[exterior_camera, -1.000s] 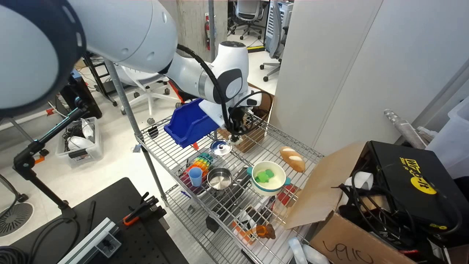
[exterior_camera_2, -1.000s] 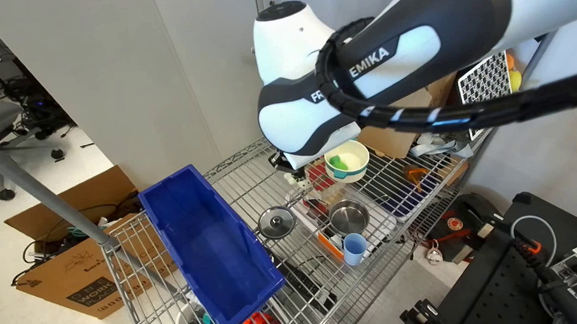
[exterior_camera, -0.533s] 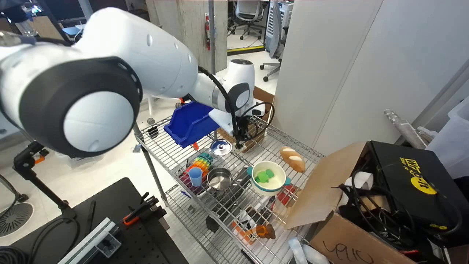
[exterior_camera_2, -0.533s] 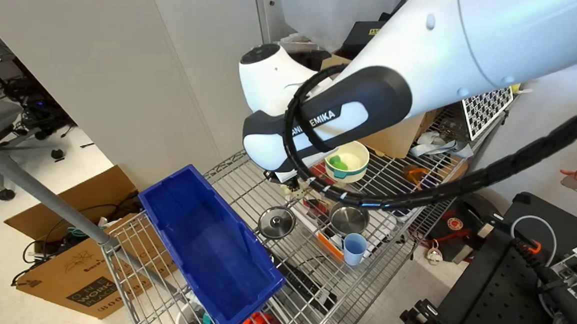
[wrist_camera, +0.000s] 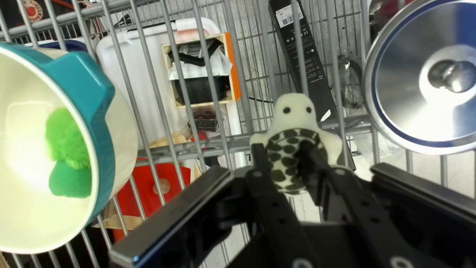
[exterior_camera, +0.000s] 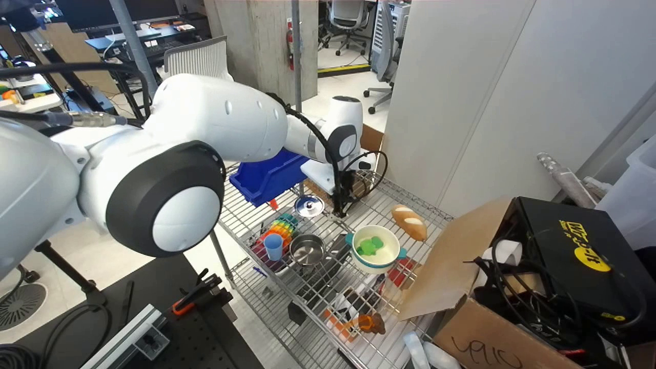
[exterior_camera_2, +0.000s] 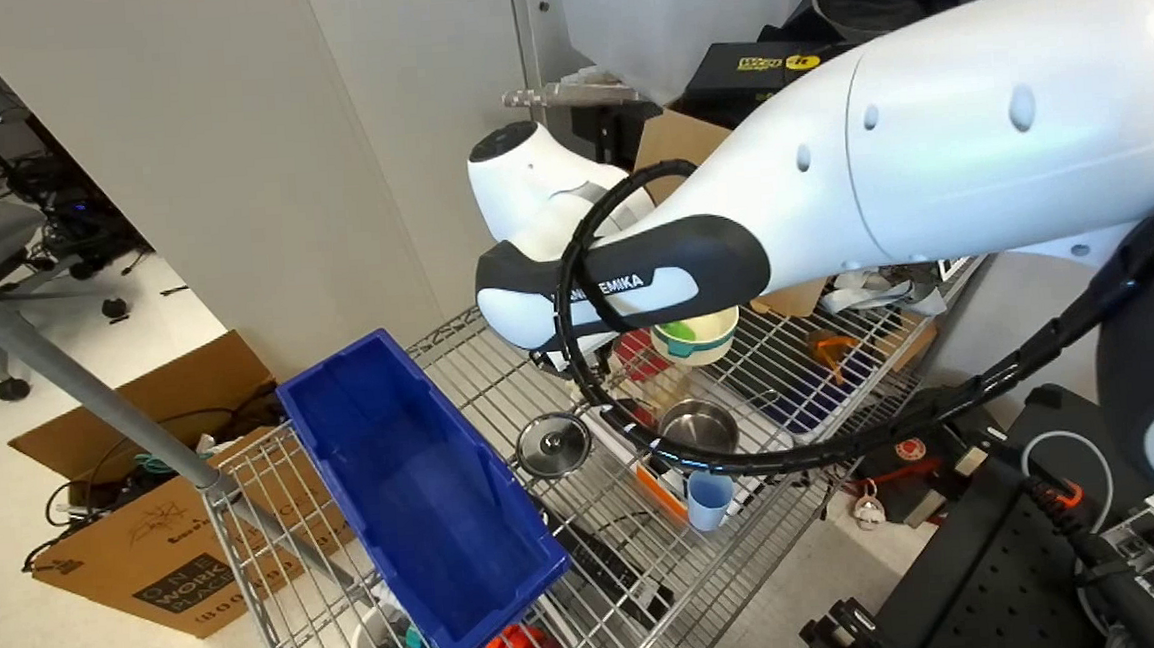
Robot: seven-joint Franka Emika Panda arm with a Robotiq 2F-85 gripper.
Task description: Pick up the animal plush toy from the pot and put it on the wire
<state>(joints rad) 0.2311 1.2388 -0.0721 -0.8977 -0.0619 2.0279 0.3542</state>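
Observation:
The animal plush toy [wrist_camera: 295,111] is cream with a dark-spotted round shell. In the wrist view it sits between the fingers of my gripper [wrist_camera: 284,154], which is opening around its shell. In both exterior views the gripper [exterior_camera: 339,207] hangs low over the wire rack [exterior_camera: 241,210], and only a pale bit of the toy [exterior_camera_2: 576,392] shows. I cannot tell whether the toy touches the wires. The silvery pot [exterior_camera: 307,249] stands on the rack; it also shows, partly behind the arm's cable, in an exterior view [exterior_camera_2: 699,427]. It is out of the wrist view.
A metal lid [wrist_camera: 442,108] lies beside the toy. A cream bowl with teal handles [wrist_camera: 102,156] holds green items on the opposite side. A blue cup [exterior_camera: 273,246], a bread loaf [exterior_camera: 409,223], a blue bin [exterior_camera_2: 437,493] and an open cardboard box [exterior_camera: 441,271] are also here.
The gripper has moved down toward the rack with the plush toy in it, shifting to the right in one exterior view and to the left in the other. The pot has not moved.

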